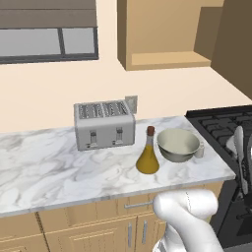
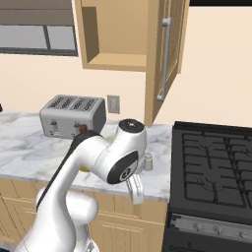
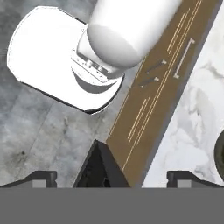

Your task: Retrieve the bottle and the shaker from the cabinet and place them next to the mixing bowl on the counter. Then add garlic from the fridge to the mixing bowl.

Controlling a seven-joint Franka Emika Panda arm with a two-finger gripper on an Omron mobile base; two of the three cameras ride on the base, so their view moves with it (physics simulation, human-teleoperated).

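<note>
- Looking from the left base view, we see the long white-and-grey veined marble counter (image 1: 59,172) running across the frame over light wood base cabinets (image 1: 98,221) with metal handles.
- On it, towards the wall, stands a silver four-slot toaster (image 1: 104,124), with a pale wall outlet (image 1: 131,103) just behind its right end.
- Right of the toaster we find the cone-bodied clear glass bottle (image 1: 148,153) of yellow oil with a reddish-brown stopper, upright on the counter.
- Just beside the bottle, to its right, sits the round grey-green metal mixing bowl (image 1: 177,144) with a pale inside; we cannot tell whether the two touch.
- The small grey shaker (image 1: 199,150) with a lighter cap stands right against the bowl's far right side, near the counter's end.
- Above, the light tan wooden wall cabinet (image 1: 162,37) hangs open, and we see its plain shelf bare.
- A black gas stove (image 1: 224,128) adjoins the counter on the right.
- In the hand view, the gripper (image 3: 112,177) points down at the grey floor and the cabinet fronts, its two dark fingertips (image 3: 41,177) standing wide apart with nothing between them.
- In the right base view, we see the open cabinet door (image 2: 165,54) with its metal handle above the shaker (image 2: 147,162).
</note>
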